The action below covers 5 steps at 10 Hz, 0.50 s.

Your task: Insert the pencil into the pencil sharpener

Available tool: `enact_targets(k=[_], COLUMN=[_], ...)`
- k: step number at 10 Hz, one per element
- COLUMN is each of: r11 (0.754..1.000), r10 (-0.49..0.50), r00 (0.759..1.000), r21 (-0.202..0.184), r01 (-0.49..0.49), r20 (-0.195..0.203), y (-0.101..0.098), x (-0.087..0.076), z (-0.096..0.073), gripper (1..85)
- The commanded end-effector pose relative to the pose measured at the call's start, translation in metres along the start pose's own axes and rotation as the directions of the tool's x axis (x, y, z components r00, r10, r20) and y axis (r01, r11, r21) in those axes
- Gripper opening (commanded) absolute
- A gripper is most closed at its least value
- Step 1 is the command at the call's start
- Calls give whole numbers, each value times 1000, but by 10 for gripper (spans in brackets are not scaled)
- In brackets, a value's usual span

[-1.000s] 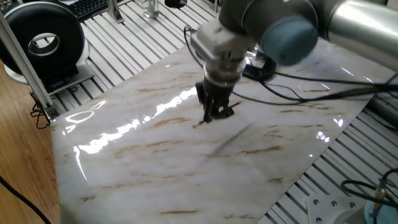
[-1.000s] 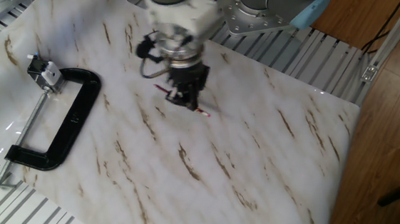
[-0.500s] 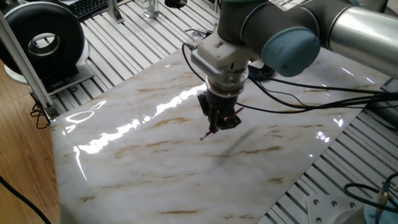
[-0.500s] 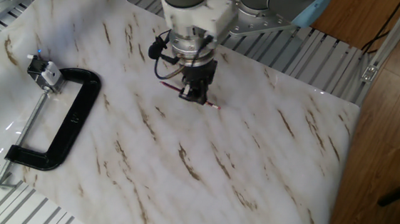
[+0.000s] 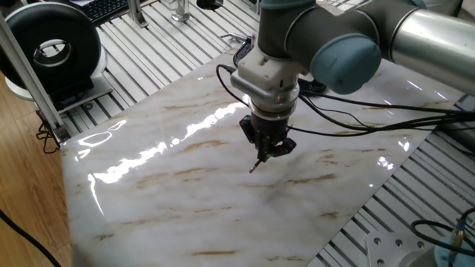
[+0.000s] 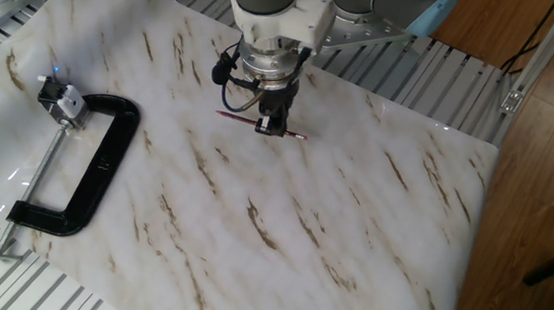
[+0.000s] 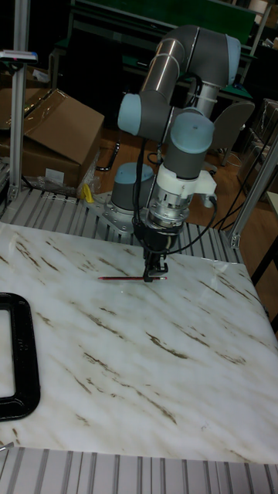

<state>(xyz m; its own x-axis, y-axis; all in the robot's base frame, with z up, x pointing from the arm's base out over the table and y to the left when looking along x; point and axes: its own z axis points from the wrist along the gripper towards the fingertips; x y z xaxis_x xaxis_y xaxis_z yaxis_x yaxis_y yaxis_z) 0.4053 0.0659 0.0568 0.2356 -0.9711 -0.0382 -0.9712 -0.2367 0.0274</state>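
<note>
My gripper [image 6: 271, 128] is shut on the dark red pencil [image 6: 234, 118], gripping it near one end, close over the white marble slab [image 6: 264, 235]. In the tall fixed view the pencil [image 7: 120, 278] lies level and sticks out to the left of the gripper [image 7: 155, 275]. In one fixed view only its tip [image 5: 254, 167] shows below the gripper [image 5: 269, 151]. The pencil sharpener [image 6: 61, 101], a small grey and black block, sits in the jaw of a black C-clamp [image 6: 99, 159] at the slab's far left, well apart from the gripper.
Black cables [image 5: 356, 111] trail from the wrist across the slab behind the arm. A round black device [image 5: 52, 48] stands on the ribbed table beyond the slab's corner. The clamp's screw bar [image 6: 28, 199] crosses the slab's left edge. A cardboard box [image 7: 54, 131] sits behind.
The gripper, shut on the pencil, has travelled across the slab away from the clamp. The pencil has swung with it and now points a little differently.
</note>
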Motion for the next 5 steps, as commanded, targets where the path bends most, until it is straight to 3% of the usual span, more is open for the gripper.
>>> enact_targets(k=[1, 4, 5], r11=[999, 999, 1000], r10=[-43, -36, 0], r00=[999, 999, 1000], r21=[8, 10, 20], r01=[43, 36, 1], r20=[-16, 4, -6], y=[-2, -2, -5], x=[4, -1, 2], z=[-1, -1, -1], gripper=[10, 10, 10])
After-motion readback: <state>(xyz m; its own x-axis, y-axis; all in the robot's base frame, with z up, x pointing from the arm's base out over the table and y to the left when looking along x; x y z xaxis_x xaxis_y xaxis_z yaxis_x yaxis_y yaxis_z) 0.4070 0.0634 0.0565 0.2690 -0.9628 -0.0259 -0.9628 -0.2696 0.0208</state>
